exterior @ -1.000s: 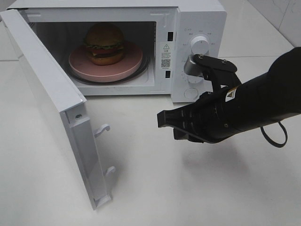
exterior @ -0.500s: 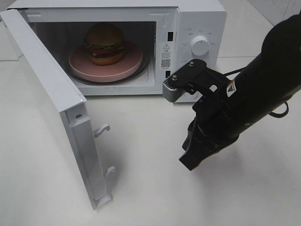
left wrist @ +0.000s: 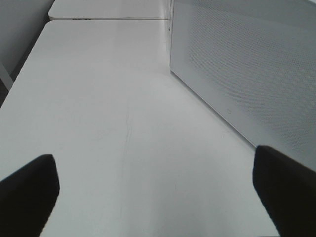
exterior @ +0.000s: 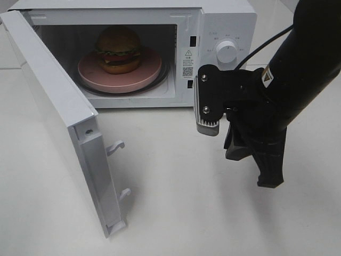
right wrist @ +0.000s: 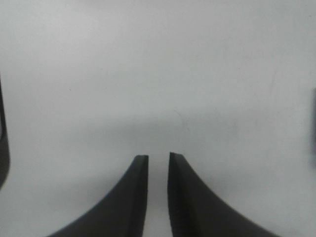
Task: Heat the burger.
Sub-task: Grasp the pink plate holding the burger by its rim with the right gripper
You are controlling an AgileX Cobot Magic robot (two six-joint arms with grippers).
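**Mia:** What is closest to the right gripper (exterior: 256,165)?

**Ben:** Just the bare white table (exterior: 176,213). The gripper points down at it, and the two dark fingers (right wrist: 136,197) have only a thin gap between them. Nothing is in that gap, so it holds nothing.

**Mia:** And a bit farther off from it?

**Ben:** The microwave door (exterior: 64,122). It stands wide open, swung out toward the front, well apart from the gripper across the table. Two little white hooks stick out of its edge.

**Mia:** Past that?

**Ben:** The microwave (exterior: 224,16) itself, just behind the arm, with a round knob (exterior: 227,52) on its front panel. Deep inside sits the burger (exterior: 118,49) on a pink plate (exterior: 93,77) — farther from the gripper than anything else (and already where it has to be).

**Mia:** So what comes next, do you think?

**Ben:** I think the door has to be shut. To do it well, the gripper should go around to the outside of the door, not the hook side, and push it slowly near its free edge — that way it swings easily and the hooks click in. A hard shove could slide the whole microwave.

**Mia:** And the left gripper (left wrist: 158,197)?

**Ben:** Its fingers are spread very wide with nothing between them. It sits low over the table beside the outside of the open microwave door.
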